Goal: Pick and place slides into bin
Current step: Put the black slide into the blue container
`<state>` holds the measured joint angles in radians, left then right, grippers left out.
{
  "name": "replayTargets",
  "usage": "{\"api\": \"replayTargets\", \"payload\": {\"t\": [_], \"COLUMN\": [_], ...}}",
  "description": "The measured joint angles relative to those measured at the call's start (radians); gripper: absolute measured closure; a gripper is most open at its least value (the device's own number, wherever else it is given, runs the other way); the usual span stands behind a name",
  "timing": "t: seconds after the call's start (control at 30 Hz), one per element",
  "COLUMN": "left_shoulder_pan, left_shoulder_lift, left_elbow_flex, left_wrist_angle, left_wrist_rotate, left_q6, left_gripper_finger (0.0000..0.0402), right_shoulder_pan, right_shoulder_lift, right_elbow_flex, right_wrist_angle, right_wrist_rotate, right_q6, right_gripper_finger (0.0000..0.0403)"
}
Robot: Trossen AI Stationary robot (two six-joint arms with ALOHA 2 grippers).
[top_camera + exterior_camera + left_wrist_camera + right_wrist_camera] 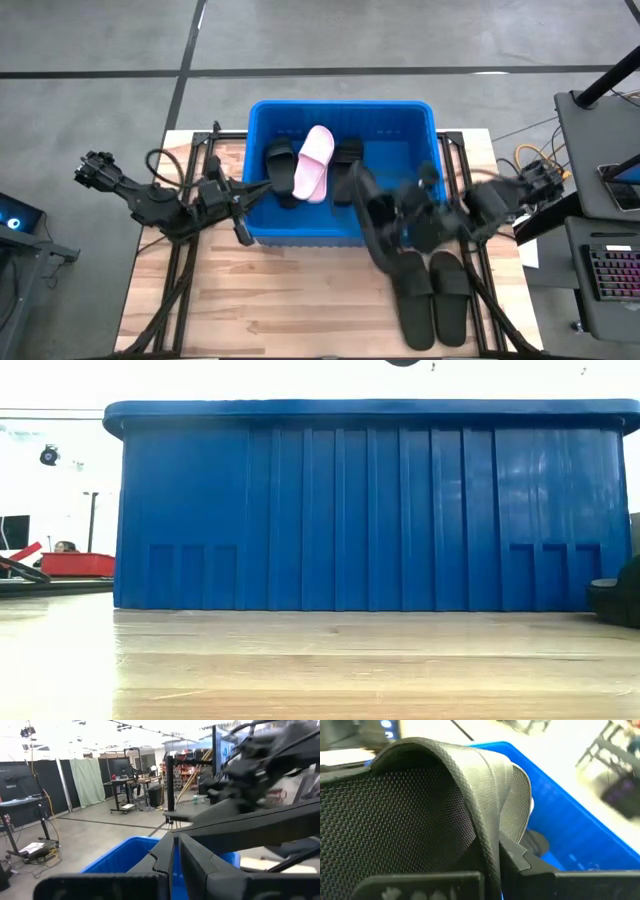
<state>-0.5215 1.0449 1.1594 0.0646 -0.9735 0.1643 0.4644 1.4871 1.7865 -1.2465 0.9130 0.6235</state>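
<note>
The blue bin (400, 140) stands at the table's far middle; its near wall fills the low view (370, 510). In it lie a pale pink slide (314, 162) and black slides (281, 170). My right gripper (402, 215) is shut on a black slide (368, 212) above the bin's near right rim. Two more black slides (432, 297) lie flat, side by side, on the table near the right front. My left gripper (243, 207) hovers by the bin's near left corner, fingers together and empty. My right gripper holds the black slide by its wide strap (485, 805), pinched between the two fingers (517, 855). The gripper comes from the table's right side. The slide is lifted clear of the table, and its free end reaches over the bin's near wall.
Dark cables and frame rails run along the table's left (180, 270) and right (480, 270) edges. Bare wood (300, 300) lies in front of the bin. A black slide's end shows at the low view's right edge (615, 600).
</note>
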Motion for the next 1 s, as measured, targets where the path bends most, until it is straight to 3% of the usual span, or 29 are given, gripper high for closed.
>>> {"api": "replayTargets", "payload": {"t": [0.27, 0.5, 0.67, 0.8, 1.0], "left_shoulder_pan": [-0.014, -0.078, -0.144, -0.166, -0.195], "left_shoulder_lift": [-0.029, -0.040, -0.065, -0.092, -0.131], "left_elbow_flex": [0.000, 0.000, 0.000, -0.001, -0.001], "left_wrist_angle": [0.005, -0.001, -0.004, -0.004, -0.002], "left_wrist_rotate": [0.000, 0.000, 0.001, -0.018, -0.032], "left_q6": [-0.001, 0.000, 0.000, 0.000, -0.001], "left_gripper_finger": [0.0386, 0.0386, 0.0386, 0.0386, 0.0386], "right_shoulder_pan": [-0.327, -0.533, -0.633, -0.694, -0.756], "right_shoulder_lift": [0.023, 0.169, 0.297, 0.384, 0.456], "right_elbow_flex": [-0.036, -0.041, -0.041, -0.042, -0.042], "right_wrist_angle": [-0.015, -0.011, 0.045, 0.131, 0.250], "right_wrist_rotate": [-0.164, -0.172, -0.179, -0.249, -0.262], "right_q6": [-0.151, -0.453, -0.610, -0.677, -0.823], "right_gripper_finger": [0.0394, 0.0392, 0.0391, 0.0391, 0.0390]}}
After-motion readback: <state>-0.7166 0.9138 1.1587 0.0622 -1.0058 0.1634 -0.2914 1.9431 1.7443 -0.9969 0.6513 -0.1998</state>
